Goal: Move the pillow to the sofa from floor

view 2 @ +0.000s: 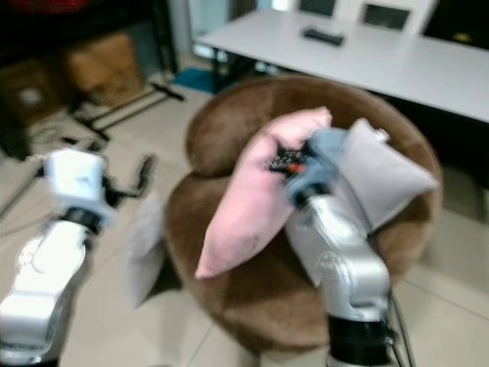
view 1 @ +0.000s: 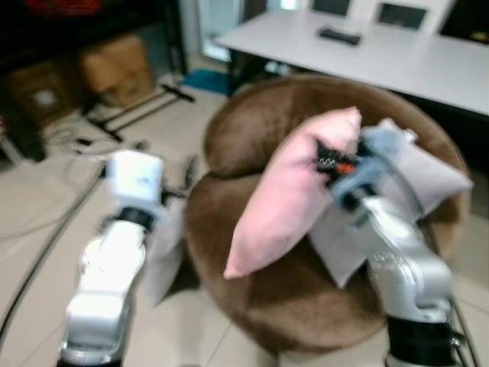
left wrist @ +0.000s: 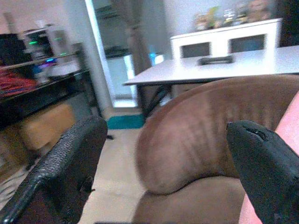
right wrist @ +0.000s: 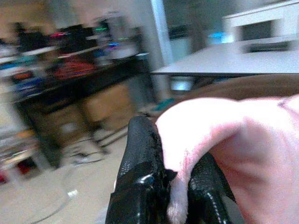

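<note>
Soft pink pillow (view 1: pixel 286 195) pinched in right pincer (right wrist: pixel 180 179), seemingly above round brown plush sofa (view 1: pixel 252 122); left pincer (left wrist: pixel 163 172) agape, empty.

a lived-in room of a home, part lounge, part work corner. a round brown sofa (view 1: pixel 306 229) sits on a pale tiled floor (view 1: pixel 46 206), with a grey cushion (view 1: pixel 428 183) leaning at its 3 o'clock side. behind it, at 12 o'clock, runs a long white worktop (view 1: pixel 397 53) carrying a dark remote (view 1: pixel 340 34). at 10 o'clock stand cardboard boxes (view 1: pixel 114 69) under dark shelves (right wrist: pixel 70 70) crowded with blurred gear, and cables (view 1: pixel 46 237) trail over the tiles.
</note>
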`<state>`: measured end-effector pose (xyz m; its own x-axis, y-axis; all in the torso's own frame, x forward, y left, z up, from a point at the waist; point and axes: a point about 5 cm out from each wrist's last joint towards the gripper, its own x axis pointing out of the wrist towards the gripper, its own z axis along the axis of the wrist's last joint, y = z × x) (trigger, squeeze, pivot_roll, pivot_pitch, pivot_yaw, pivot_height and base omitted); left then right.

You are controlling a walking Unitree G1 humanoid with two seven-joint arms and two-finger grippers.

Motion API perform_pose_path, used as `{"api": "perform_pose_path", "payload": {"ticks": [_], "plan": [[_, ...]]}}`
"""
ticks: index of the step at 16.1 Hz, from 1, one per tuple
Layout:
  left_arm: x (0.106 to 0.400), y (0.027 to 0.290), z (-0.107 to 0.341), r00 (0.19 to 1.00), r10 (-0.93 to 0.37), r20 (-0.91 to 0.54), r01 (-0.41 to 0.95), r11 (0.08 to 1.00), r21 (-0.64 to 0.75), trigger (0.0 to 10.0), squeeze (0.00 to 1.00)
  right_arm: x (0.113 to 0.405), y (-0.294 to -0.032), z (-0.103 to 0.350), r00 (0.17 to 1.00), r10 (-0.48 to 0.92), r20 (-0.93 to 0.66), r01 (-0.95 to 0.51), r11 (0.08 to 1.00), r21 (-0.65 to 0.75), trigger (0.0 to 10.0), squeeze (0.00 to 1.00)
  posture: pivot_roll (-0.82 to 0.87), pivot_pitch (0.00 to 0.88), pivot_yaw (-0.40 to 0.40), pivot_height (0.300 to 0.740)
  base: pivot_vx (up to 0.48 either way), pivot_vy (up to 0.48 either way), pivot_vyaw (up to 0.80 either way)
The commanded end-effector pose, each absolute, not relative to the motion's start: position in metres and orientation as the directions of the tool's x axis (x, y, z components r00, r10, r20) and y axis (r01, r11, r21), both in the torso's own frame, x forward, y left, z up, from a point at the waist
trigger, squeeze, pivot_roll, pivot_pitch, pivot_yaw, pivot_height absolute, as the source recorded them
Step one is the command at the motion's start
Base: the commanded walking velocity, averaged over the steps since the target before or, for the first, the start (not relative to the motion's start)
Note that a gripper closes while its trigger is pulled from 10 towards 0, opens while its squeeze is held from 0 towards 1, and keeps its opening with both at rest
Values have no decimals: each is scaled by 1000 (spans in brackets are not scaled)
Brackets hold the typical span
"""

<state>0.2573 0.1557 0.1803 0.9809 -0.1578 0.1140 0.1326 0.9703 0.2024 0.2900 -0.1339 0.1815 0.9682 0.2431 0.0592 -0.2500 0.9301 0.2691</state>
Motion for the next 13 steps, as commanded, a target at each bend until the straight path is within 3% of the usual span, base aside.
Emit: {"api": "perform_pose_path", "payload": {"ticks": [1,4,13], "plan": [[258,163,182,984,-135,117,108,970,217,10000,0,290,-123,196,951,278,131,-304,917,257,10000,0,112,0,2,740,259,0,0],[259,165,183,985,-119,123,88,969,232,10000,0,290,-121,195,937,324,132,-347,907,238,10000,0,115,0,2,740,89,0,0],[256,171,180,989,-96,109,64,962,264,10000,0,309,-85,201,793,587,162,-606,786,118,10000,0,129,0,-3,740,0,0,0]]}}
